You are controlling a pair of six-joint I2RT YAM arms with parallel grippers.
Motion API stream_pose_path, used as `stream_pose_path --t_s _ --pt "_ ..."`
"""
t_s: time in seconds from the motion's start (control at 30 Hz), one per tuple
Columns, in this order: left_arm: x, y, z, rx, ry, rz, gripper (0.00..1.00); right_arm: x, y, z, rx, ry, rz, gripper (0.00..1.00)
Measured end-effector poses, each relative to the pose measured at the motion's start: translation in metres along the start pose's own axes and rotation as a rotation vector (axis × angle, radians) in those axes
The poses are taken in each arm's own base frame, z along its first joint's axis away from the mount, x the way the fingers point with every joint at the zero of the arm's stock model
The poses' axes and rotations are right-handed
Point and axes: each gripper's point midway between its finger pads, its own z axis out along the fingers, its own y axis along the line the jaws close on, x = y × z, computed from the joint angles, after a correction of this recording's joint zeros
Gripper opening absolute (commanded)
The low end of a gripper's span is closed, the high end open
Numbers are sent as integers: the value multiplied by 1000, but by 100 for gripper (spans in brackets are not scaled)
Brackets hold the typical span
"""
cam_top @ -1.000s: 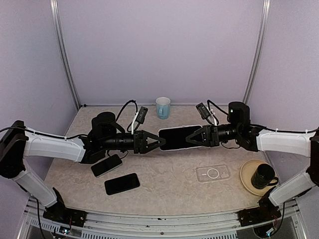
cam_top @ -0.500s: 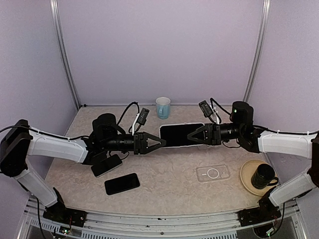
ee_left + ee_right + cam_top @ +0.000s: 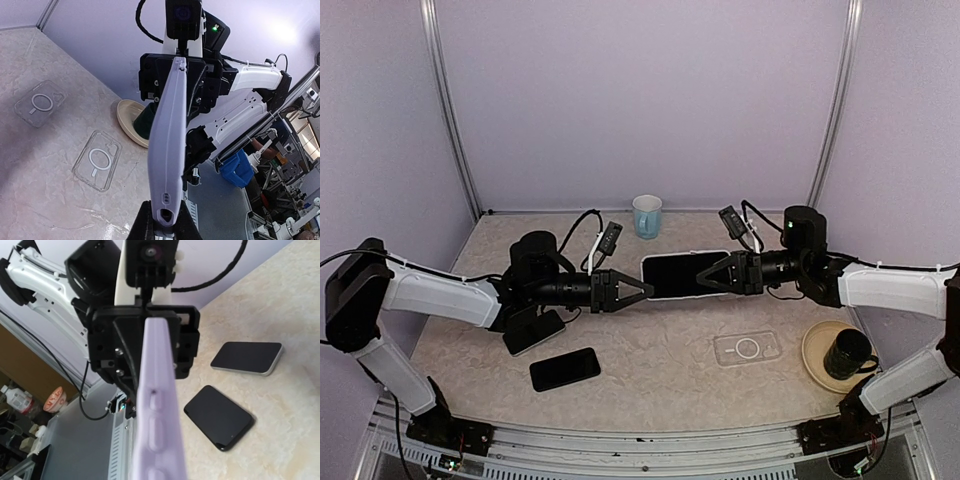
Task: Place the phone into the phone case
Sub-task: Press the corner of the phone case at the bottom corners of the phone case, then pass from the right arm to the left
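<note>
1. The counter is a beige, marbled surface. Plain lavender walls close it in at the back and sides, with a metal post at each rear corner.
2. The phone is off the counter, held level in the air between the two arms, dark screen up. Both wrist views show its lavender edge.
3. The left tool is pinched narrow on the phone's left end, and its fingers press the end from both sides.
4. The right tool is clamped on the phone's right end.
5. The clear phone case lies flat on the counter below and to the right of the phone, just beside a tan plate carrying a dark mug.
6. The left wrist view shows a second clear case farther along the counter.
7. Two spare phones lie screen-up on the left.
8. A pale blue cup stands by the back wall.
9. Past the counter's edge is a cluttered workshop with a blue bin.
</note>
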Motion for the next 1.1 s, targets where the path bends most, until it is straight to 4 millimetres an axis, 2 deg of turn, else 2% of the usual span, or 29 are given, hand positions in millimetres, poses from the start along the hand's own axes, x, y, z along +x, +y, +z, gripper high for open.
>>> stream_pose_path --t_s 0.07,0.27,0.43,0.57,0.73,0.97,1.1 --pt "0 2 0 -9 0 1 34 0 0 0 3 -1 -9 0" --pt "-2 13 -5 -57 -3 -3 52 0 -3 0 21 -4 -9 0" --pt "-12 15 -13 -108 -30 41 72 0 -3 0 18 -2 -8 0" --pt "-21 13 -21 -163 -49 111 98 1 -2 0 14 0 -4 0" --pt "-29 9 -30 -256 -68 220 99 3 -1 0 5 9 5 0" --pt "-29 15 -38 -494 -63 449 99 8 -5 1 5 25 36 0" --pt "-39 18 -48 -588 -92 546 99 12 -9 2 8 34 53 0"
